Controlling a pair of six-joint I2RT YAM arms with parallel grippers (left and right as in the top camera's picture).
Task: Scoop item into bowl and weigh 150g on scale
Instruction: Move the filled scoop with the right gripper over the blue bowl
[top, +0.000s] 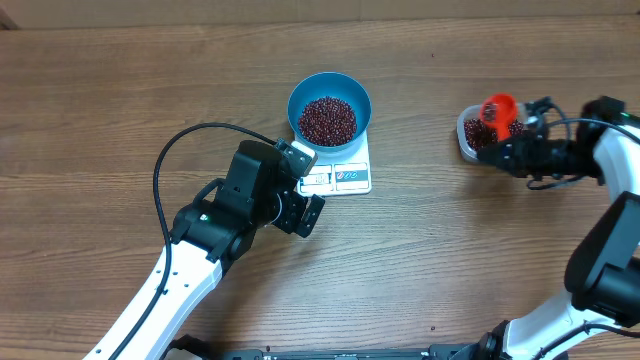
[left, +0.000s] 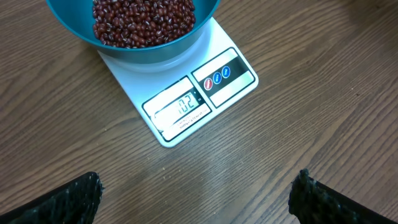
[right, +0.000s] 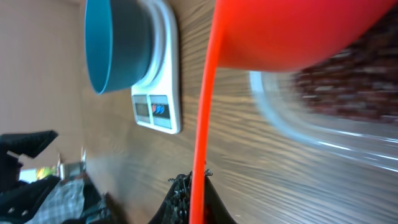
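At the far right of the worktop (top: 120, 90), the right claw (right: 189, 200) is clamped together on the thin handle of an orange-red scoop (right: 280, 31). The handle runs straight out from between the fingers to the scoop's cup. The cup hangs over a clear tub (top: 465, 143) holding beans (top: 483, 133). Whether cup and tub touch I cannot tell, nor whether the cup is loaded. The wrist view is blurred at that end.

Right arm: comes up from the lower right corner of the overhead view, bends, then reaches left toward the tub with the claw level with the tub's edge.

Left claw (left: 198, 194): fingers spread wide apart, holding nothing and touching nothing. In its wrist view only the two dark fingertips show, at the bottom corners, with bare wood grain between them.

Left arm: rises from the lower left and angles toward the middle, with the claw just short of the near edge of the scale (left: 186, 134). A black cable (top: 160, 165) loops out beside the arm.

Task things: the blue bowl (top: 300, 100) stands on the white scale at mid-worktop, covering its far half. A heap of dark red-brown beans (left: 143, 22) fills the bowl's bottom. The display (left: 180, 104) is lit with digits too small to read surely. A panel with blue and red marks (left: 222, 76) sits beside it.

Bowl and tub are well apart, with open wood between them.
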